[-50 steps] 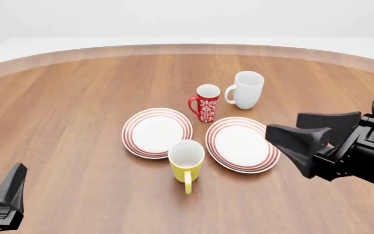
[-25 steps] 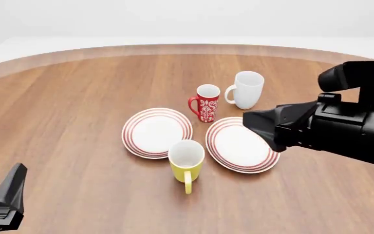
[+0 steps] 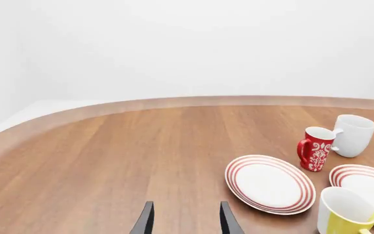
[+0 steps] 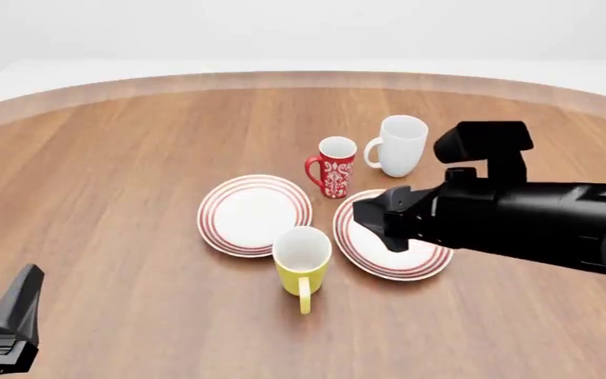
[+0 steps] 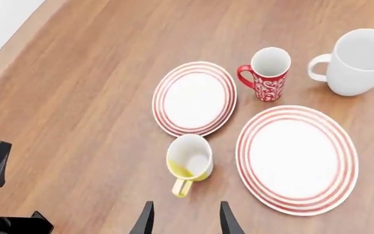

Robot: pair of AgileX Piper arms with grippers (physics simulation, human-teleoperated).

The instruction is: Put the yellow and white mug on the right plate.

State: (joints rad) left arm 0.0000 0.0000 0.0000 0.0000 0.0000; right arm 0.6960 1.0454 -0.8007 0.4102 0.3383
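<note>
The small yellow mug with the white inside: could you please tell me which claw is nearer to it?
Right. The right claw hangs above the red-ringed plate just right of the yellow mug; the left claw sits far off at the table's near left corner.

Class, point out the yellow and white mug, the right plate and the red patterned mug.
yellow and white mug [image 5: 190,158], right wrist view, white inside.
right plate [image 5: 296,159], right wrist view, bare centre.
red patterned mug [image 4: 336,175], front view, outer wall.

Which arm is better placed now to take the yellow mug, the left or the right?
The right. Its pincer hangs open over the right plate, close beside the yellow and white mug. The left pincer sits far off at the table's near left edge, also open.
</note>
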